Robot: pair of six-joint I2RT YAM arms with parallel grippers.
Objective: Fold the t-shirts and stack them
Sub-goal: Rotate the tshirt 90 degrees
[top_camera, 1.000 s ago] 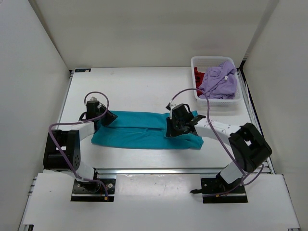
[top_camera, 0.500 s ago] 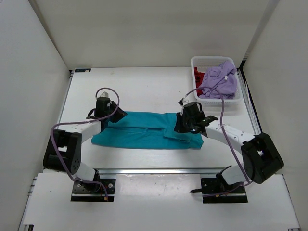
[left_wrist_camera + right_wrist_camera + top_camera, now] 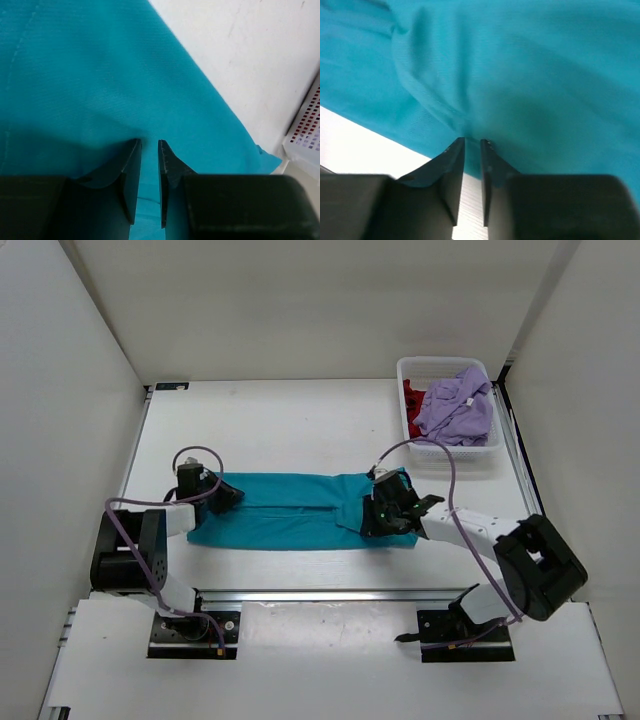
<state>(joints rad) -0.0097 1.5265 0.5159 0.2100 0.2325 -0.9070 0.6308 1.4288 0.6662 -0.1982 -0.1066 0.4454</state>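
Teal cloth t-shirt lies folded by the near edge of the worktop. Left gripper is slightly open over it; right gripper: not holding it. Risk: snagged cloth drags the fold open.

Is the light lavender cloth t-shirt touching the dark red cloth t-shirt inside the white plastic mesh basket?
Touching. The top view shows the lavender t-shirt overlapping the dark red t-shirt, no gap between.

Upper right in the top view, the lavender shirt hides most of the red shirt. Both wrist views crop the teal shirt. Neither the left gripper nor right gripper pinches it.
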